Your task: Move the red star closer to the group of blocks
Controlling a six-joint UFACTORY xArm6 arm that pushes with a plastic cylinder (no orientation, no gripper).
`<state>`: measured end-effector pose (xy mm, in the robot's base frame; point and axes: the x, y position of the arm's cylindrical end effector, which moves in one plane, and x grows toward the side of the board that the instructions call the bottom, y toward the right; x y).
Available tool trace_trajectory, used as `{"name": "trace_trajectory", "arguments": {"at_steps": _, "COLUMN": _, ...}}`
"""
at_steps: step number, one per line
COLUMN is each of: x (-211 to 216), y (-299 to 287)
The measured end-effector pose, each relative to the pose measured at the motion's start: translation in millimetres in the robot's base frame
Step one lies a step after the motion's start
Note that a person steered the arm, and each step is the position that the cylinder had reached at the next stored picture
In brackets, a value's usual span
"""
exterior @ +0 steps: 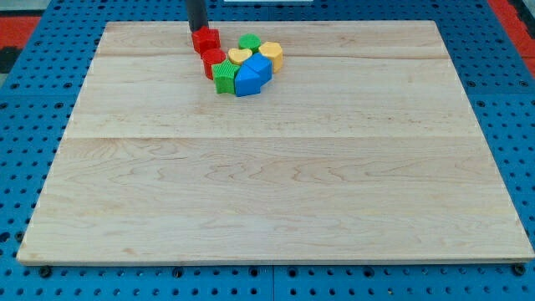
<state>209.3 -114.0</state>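
My tip [197, 29] stands at the view's top, just behind and touching the top edge of a red star [206, 39]. The red star sits at the upper left of a tight group of blocks. Right below it is a second red block [213, 60]. The group also holds a yellow heart [239, 56], a green block [249, 41] at the top, a yellow block [272, 54] at the right, a green block [224, 77] at the lower left and blue blocks [252, 75] at the lower right.
The wooden board [276, 184] lies on a blue pegboard table [25, 125]. The group sits close to the board's top edge. A red strip [514, 12] shows at the view's top right corner.
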Motion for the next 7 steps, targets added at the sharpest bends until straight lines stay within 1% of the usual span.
{"name": "trace_trajectory", "arguments": {"at_steps": 1, "x": 11.9, "y": -3.0}}
{"name": "trace_trajectory", "arguments": {"at_steps": 3, "x": 16.0, "y": -23.4}}
{"name": "trace_trajectory", "arguments": {"at_steps": 5, "x": 19.2, "y": -25.2}}
{"name": "trace_trajectory", "arguments": {"at_steps": 7, "x": 31.4, "y": -24.4}}
